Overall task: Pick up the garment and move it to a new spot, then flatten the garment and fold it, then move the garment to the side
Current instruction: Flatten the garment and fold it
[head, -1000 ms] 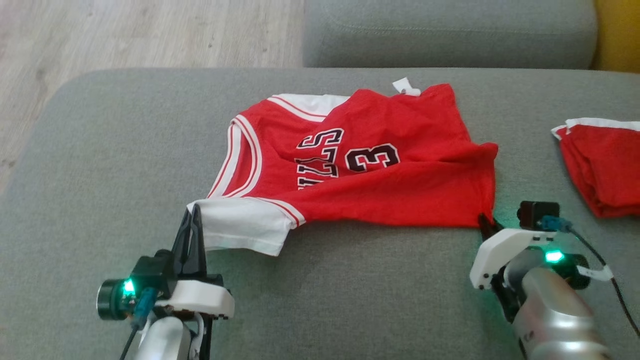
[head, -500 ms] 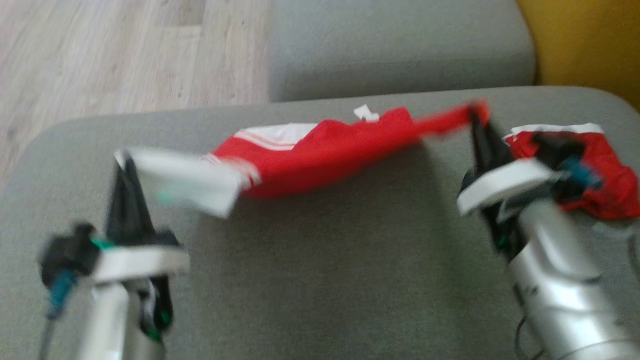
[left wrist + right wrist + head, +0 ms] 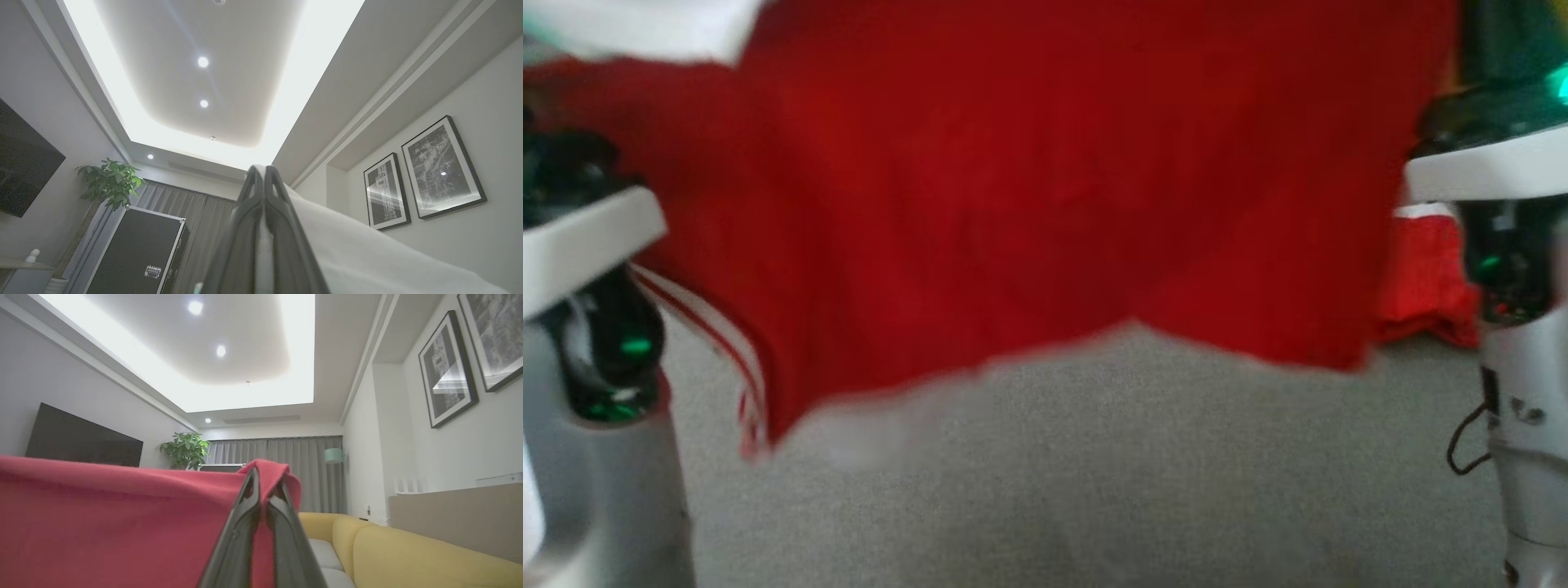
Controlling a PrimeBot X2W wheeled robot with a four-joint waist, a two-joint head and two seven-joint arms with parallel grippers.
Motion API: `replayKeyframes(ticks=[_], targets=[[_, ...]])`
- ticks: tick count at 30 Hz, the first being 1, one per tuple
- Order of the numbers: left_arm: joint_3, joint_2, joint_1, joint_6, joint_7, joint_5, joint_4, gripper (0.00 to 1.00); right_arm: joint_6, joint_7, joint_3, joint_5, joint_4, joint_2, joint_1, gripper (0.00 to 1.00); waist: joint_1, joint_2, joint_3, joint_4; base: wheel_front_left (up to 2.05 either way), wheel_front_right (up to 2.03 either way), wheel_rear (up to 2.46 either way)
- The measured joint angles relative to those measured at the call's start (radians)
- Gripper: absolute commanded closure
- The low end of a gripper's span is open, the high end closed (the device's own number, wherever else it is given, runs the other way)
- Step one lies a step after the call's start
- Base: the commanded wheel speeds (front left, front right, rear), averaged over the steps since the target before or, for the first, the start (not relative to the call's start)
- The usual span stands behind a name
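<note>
- The big grey cushion (image 3: pixel 1094 490) lies down below me. It is soft and flat.
- The red shirt (image 3: pixel 1054 204) is the next biggest thing. It hangs in the air right in front of my head camera, above the grey cushion, and is stretched wide from side to side. Its bottom edge looks blurry. It has red and white stripes at the lower left and a white part at the top left.
- A yellow sofa (image 3: pixel 408 555) sits low on the right in my right wrist view.
- Another red cloth (image 3: pixel 1425 278) with a white edge lies on the cushion at the right side. The shirt hides part of it.
- My left gripper (image 3: pixel 263 173) points up at the ceiling (image 3: pixel 184 81). Its jaws are squeezed tight on the white part of the shirt. White cloth sits between my fingers and falls away to the right in that view.
- My right gripper (image 3: pixel 265 486) points up too. Its jaws pinch a red corner of the shirt. The cloth folds over my fingertips and spreads off to the left in that view.
</note>
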Motion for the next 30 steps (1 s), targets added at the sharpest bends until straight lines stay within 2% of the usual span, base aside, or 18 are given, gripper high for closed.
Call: replayKeyframes(ticks=[3,6,8,10,13,14,18,22,25,30], targets=[[0.012,0.022,-0.038,0.016,0.044,0.001,-0.008,1.0,0.0,0.078,-0.027,-0.04,-0.066,0.011,0.007,1.0,0.0,0.0,0.023,-0.01,0.0,0.0,0.0],[0.016,0.046,-0.082,0.013,0.098,-0.007,0.08,1.0,0.0,0.142,-0.02,-0.058,-0.062,0.015,0.002,1.0,0.0,0.0,0.062,-0.02,0.0,0.0,0.0],[0.007,0.063,-0.114,-0.003,0.163,-0.036,0.178,1.0,0.0,0.182,-0.019,-0.044,-0.007,0.026,-0.018,1.0,0.0002,0.0,0.097,-0.026,0.0,0.0,0.0],[0.008,0.074,-0.166,-0.015,0.175,-0.053,0.267,1.0,0.0,0.195,-0.008,-0.044,0.067,0.025,-0.079,1.0,0.0002,0.0,0.145,-0.03,0.0,0.0,0.0],[0.004,0.103,-0.336,-0.039,0.161,-0.055,0.42,1.0,0.0,0.193,0.012,-0.054,0.201,0.017,-0.262,1.0,0.0005,0.0,0.232,-0.031,0.0,0.0,0.0],[0.004,0.103,-0.336,-0.039,0.161,-0.055,0.42,1.0,0.0,0.193,0.012,-0.054,0.201,0.017,-0.262,1.0,0.0005,0.0,0.232,-0.031,0.0,0.0,0.0],[-0.018,0.141,-0.616,-0.064,0.085,-0.007,0.639,1.0,0.0,0.105,0.062,-0.08,0.419,0.005,-0.549,1.0,0.0007,-0.0001,0.35,-0.023,0.0,0.0,0.0],[-0.042,0.153,-0.828,-0.077,-0.028,0.038,0.826,1.0,0.0,-0.063,0.065,-0.134,0.626,-0.01,-0.76,1.0,0.0009,-0.0001,0.448,-0.001,0.0,0.0,0.0],[-0.071,0.146,-0.898,-0.095,-0.098,0.057,0.935,1.0,0.0,-0.152,0.049,-0.166,0.758,-0.011,-0.83,1.0,0.0008,-0.0001,0.483,0.034,0.0,0.0,0.0],[-0.117,0.133,-0.905,-0.133,-0.154,0.065,1.079,1.0,0.0,-0.174,0.087,-0.184,0.947,-0.002,-0.835,1.0,0.0003,-0.0001,0.507,0.087,0.0,0.0,0.0]])
